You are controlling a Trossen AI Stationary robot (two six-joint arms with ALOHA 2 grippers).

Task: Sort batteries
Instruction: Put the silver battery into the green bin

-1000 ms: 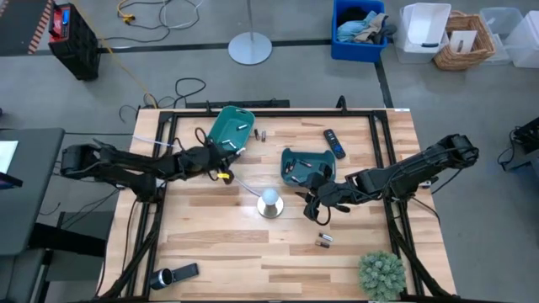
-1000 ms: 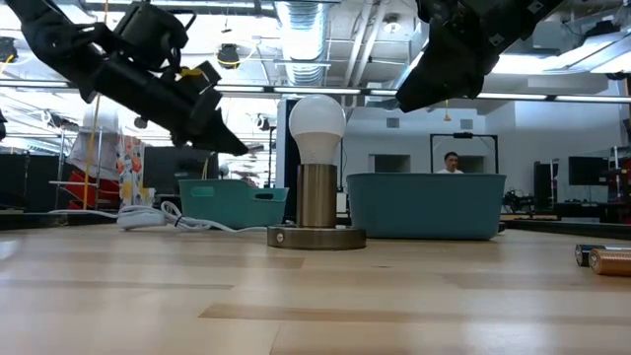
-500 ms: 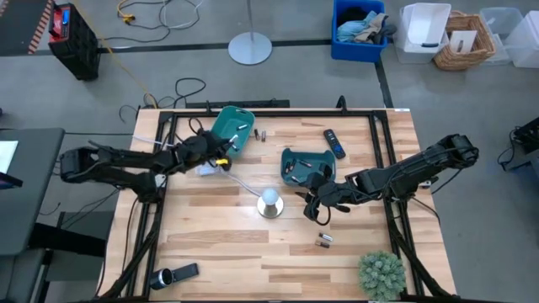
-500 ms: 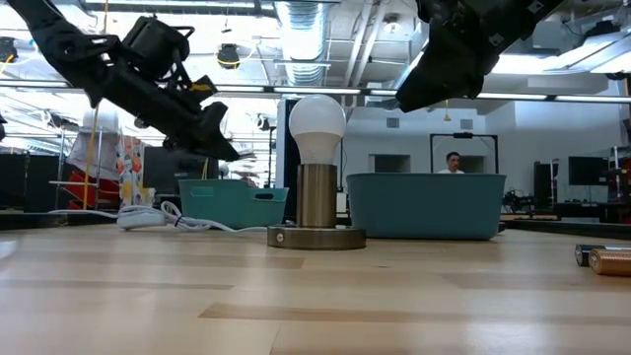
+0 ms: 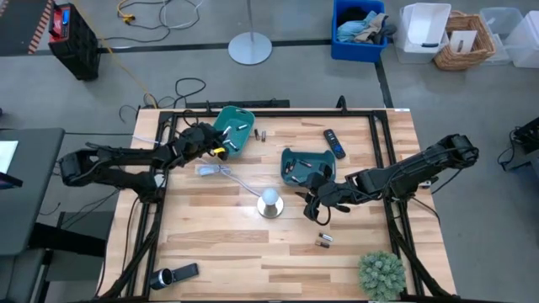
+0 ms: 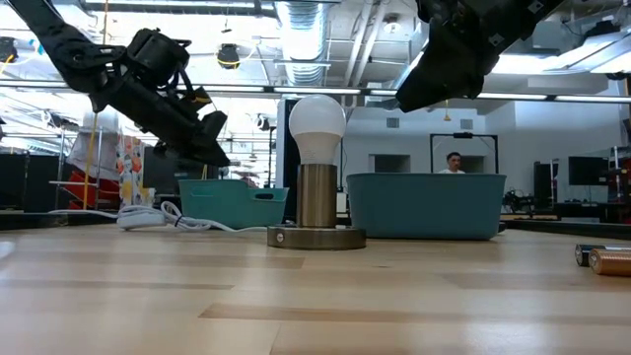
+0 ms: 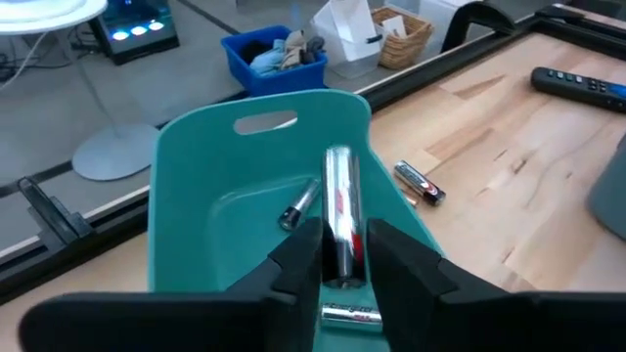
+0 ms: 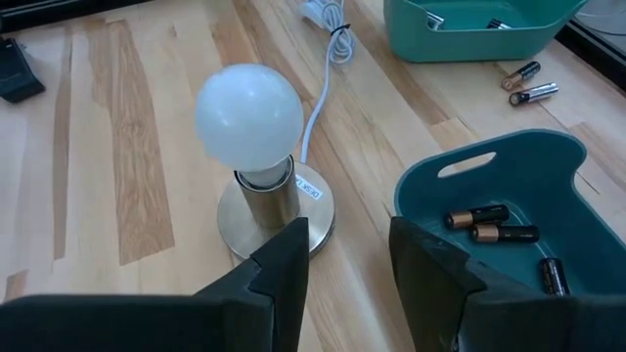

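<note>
Table [image 5: 219,252]: you have a pale wood top in a black frame, with both arms reaching in from the sides.
Left teal bin [image 5: 232,130]: it sits near the far edge on your left; the left wrist view shows 2 batteries lying inside it.
Right teal bin [image 5: 305,162]: it sits near the middle, just beside the right gripper; the right wrist view shows 3 batteries [image 8: 489,223] in it.
Lamp [image 5: 269,202]: a white bulb on a round metal base stands between the 2 arms, its white cord [image 5: 221,171] running toward the left bin.
Left gripper [image 7: 340,262]: it hovers over the near end of the left bin; its fingers are narrowly parted with a silver battery [image 7: 339,210] upright between them, though you cannot tell how firmly it is gripped.
Right gripper [image 8: 347,259]: it hangs above the table between lamp and right bin; its fingers stand apart with nothing between them.
Remote [image 5: 334,143]: a black bar lies beyond the right bin.
Loose batteries: 2 lie beside the left bin [image 5: 261,134], and 2 more near the front [image 5: 323,241].
</note>
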